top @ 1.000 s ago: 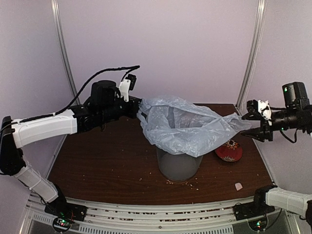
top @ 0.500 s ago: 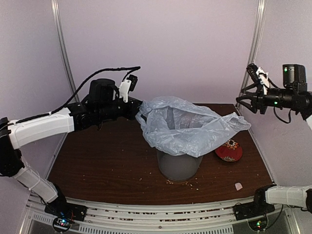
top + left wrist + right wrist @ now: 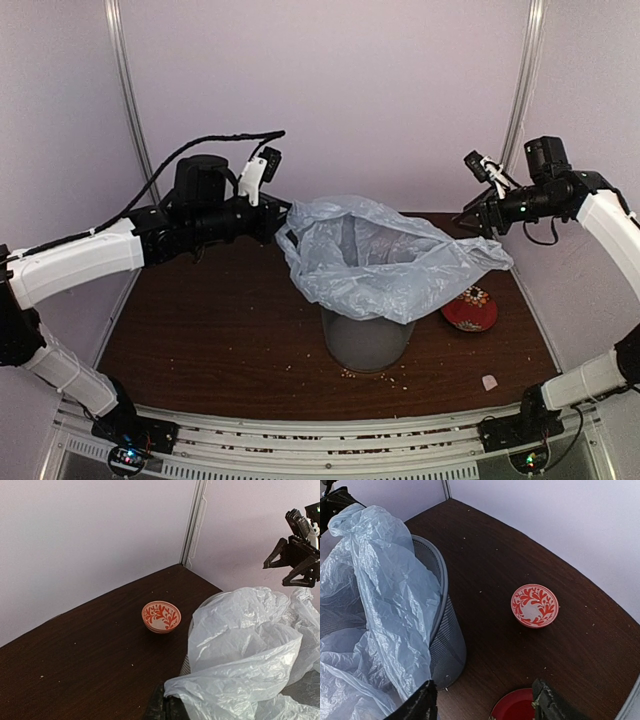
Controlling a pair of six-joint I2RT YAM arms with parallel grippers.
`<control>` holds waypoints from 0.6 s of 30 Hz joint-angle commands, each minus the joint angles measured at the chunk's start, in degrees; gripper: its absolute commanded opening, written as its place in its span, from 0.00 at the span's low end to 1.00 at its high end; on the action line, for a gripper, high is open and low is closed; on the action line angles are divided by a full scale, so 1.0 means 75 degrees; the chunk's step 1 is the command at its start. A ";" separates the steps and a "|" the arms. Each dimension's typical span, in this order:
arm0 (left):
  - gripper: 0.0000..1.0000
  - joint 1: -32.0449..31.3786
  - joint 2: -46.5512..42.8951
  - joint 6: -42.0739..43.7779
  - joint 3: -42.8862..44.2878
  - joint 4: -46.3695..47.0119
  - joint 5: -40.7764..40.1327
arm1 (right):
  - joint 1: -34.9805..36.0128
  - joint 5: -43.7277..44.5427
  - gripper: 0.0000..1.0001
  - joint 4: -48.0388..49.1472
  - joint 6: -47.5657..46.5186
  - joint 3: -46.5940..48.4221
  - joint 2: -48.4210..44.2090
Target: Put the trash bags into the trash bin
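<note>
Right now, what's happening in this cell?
The left claw grips one edge of the pale plastic bag, which is draped over the wire-mesh bin, not yet pushed in. The right claw hangs open above the bag's right corner, holding nothing. A red-patterned bowl sits apart on the table.

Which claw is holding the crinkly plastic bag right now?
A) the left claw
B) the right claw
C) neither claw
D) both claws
A: the left claw pinches the bag's edge above the bin, while the right claw is open and apart from the bag.
</note>
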 commanded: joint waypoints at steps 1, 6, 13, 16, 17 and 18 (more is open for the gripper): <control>0.00 0.0031 0.0175 0.0025 0.0235 0.0148 0.0340 | 0.0364 -0.0822 0.70 -0.0354 -0.0514 0.0231 0.0192; 0.00 0.0028 0.0030 -0.0011 0.0053 0.0431 0.0072 | 0.1198 0.0322 0.71 0.0016 -0.0481 0.0280 0.0132; 0.00 0.0037 0.0321 -0.0067 0.0208 0.0470 -0.0203 | 0.1325 0.0403 0.73 0.0054 -0.0798 0.0238 0.0382; 0.00 0.0031 0.0457 -0.0112 0.0258 0.0490 -0.0193 | 0.1507 0.0292 0.75 -0.0172 -0.1091 0.0366 0.0465; 0.00 0.0031 0.0481 -0.0129 0.0251 0.0507 -0.0209 | 0.1624 0.0356 0.76 -0.0240 -0.1155 0.0413 0.0466; 0.00 0.0028 0.0495 -0.0137 0.0247 0.0529 -0.0229 | 0.1806 0.0485 0.76 -0.0234 -0.1176 0.0430 0.0441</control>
